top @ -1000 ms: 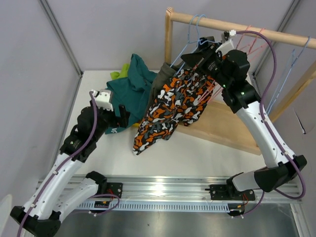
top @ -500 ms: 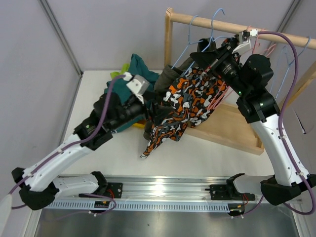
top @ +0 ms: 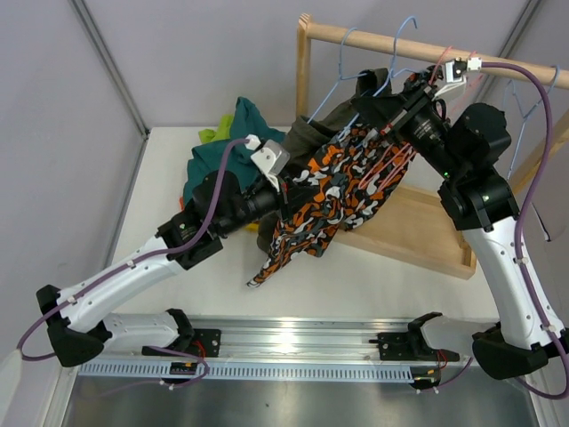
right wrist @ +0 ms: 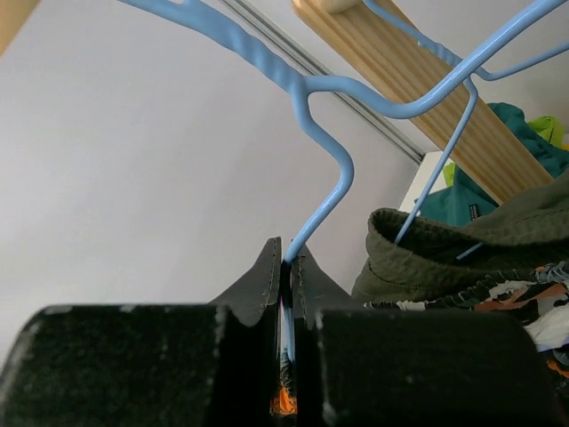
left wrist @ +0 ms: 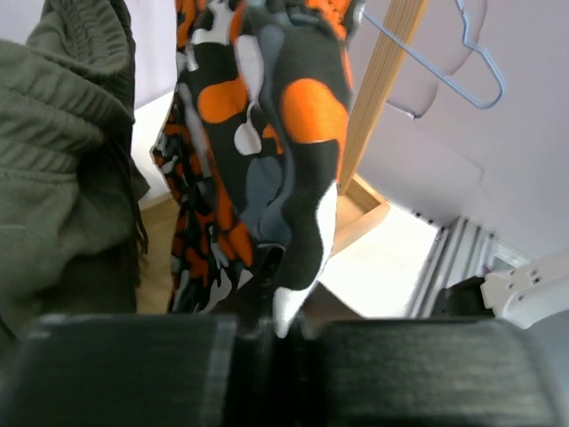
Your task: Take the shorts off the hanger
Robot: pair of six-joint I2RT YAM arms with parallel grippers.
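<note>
The camouflage shorts (top: 331, 182) hang from a blue hanger (top: 399, 43) in front of the wooden rack. My right gripper (top: 378, 100) is shut on that hanger's wire (right wrist: 311, 213) just under the hook. My left gripper (top: 284, 189) is shut on a lower fold of the camouflage shorts (left wrist: 298, 151), and the fabric (left wrist: 286, 311) runs down between its fingers. Olive-grey shorts (top: 318, 127) hang behind them, seen large at the left of the left wrist view (left wrist: 62, 178). Teal shorts (top: 222, 158) and lime green shorts (top: 211, 135) lie in a heap on the table.
The rack's top bar (top: 382, 41) carries another blue hanger (top: 345, 55) and pink ones (top: 444, 67). Its upright post (top: 304, 67) and wooden base (top: 418, 227) stand behind the shorts. An aluminium rail (top: 293, 342) runs along the near edge.
My left arm has swung right and forward to the camouflage shorts, and its gripper has shut on the fabric. My right gripper has lifted the hanger up and to the right.
</note>
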